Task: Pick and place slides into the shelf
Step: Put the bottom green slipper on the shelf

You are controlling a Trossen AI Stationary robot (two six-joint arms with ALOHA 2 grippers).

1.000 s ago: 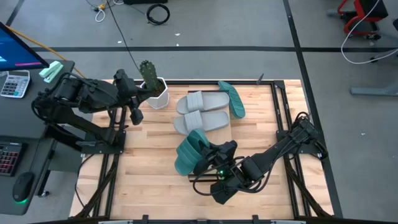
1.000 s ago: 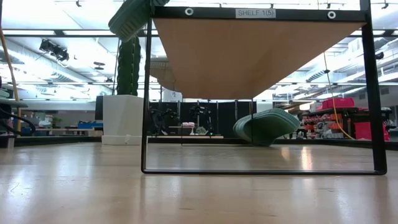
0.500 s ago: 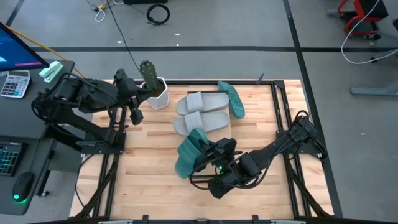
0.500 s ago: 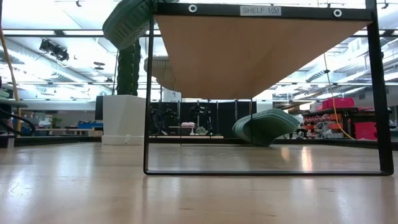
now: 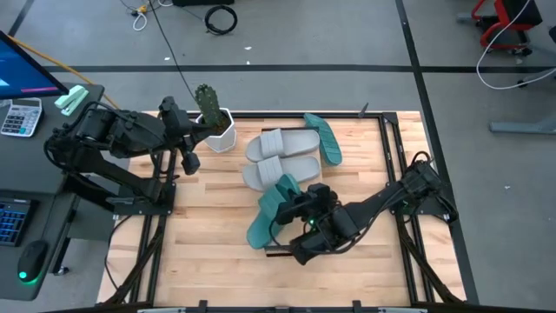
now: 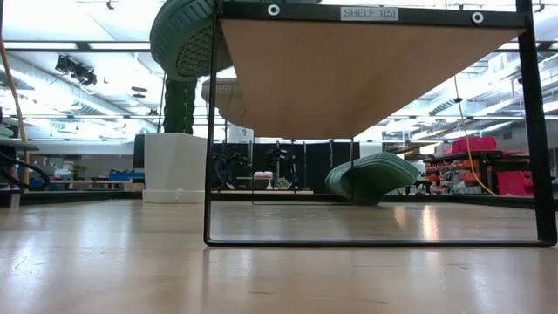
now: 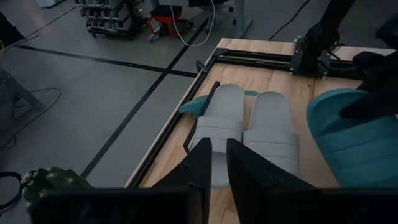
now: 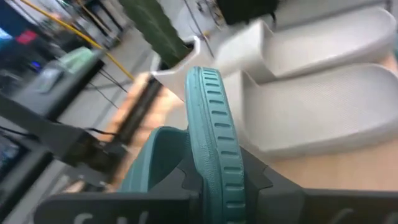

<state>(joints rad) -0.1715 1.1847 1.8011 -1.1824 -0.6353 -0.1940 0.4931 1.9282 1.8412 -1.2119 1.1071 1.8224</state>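
Tabletop shelf (image 5: 323, 186): two grey slides (image 5: 282, 155), one teal slide (image 5: 327, 137) held, another on the table.

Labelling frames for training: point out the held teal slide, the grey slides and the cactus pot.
Held teal slide (image 5: 271, 211), high view, its sole.
Grey slides (image 5: 282, 156), high view, between their straps.
Cactus pot (image 5: 221, 135), high view, white rim.

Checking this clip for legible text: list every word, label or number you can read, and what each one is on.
"SHELF 1(5)": small white label on the black top bar of the shelf frame, low view.
Calculator keys beside the table, high view: too small to read.
Monitor screen at the left edge, high view: no legible text.
Slides and cactus pot: no readable markings.
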